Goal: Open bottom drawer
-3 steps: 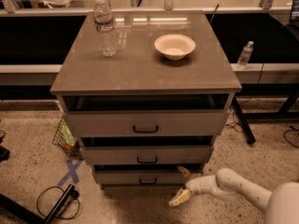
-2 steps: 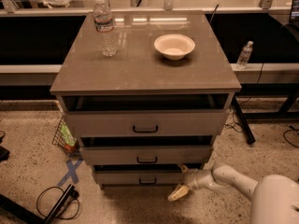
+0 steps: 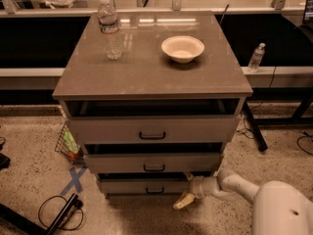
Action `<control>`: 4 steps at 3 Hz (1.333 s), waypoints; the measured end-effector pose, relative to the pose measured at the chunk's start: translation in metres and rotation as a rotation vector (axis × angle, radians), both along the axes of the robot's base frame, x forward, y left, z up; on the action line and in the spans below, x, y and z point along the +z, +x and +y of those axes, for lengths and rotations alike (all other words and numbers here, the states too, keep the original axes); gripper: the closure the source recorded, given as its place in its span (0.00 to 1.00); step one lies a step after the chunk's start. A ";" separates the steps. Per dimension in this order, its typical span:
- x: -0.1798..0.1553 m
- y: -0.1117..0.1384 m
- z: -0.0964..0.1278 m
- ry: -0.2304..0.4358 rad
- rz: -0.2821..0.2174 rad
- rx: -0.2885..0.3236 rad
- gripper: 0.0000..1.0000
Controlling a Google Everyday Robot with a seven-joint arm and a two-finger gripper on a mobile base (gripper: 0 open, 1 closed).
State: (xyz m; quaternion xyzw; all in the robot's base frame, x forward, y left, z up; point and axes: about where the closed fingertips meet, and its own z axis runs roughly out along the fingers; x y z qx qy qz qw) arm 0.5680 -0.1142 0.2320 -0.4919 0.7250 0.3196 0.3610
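Bottom drawer (image 3: 132, 185): lowest of three in the grey cabinet (image 3: 146, 77), black handle (image 3: 155, 190) not yet grasped. Gripper (image 3: 185, 200): held low, just right of the handle; whether spread or closed cannot be told. Step judged: approach. Next move: handle to be reached leftward, gripped and drawn outward.

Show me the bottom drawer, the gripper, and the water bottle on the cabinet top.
bottom drawer (image 3: 124, 185): camera view, on the left half of its grey front.
gripper (image 3: 181, 202): camera view, on its tan tip, just below the right end of the drawer's front.
water bottle (image 3: 111, 31): camera view, on its clear body.
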 end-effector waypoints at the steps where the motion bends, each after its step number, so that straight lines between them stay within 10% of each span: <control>1: -0.022 0.013 0.008 -0.051 0.014 0.011 0.00; 2: -0.033 0.022 0.003 -0.169 0.022 0.008 0.00; 4: -0.043 -0.028 -0.019 -0.379 0.088 -0.050 0.47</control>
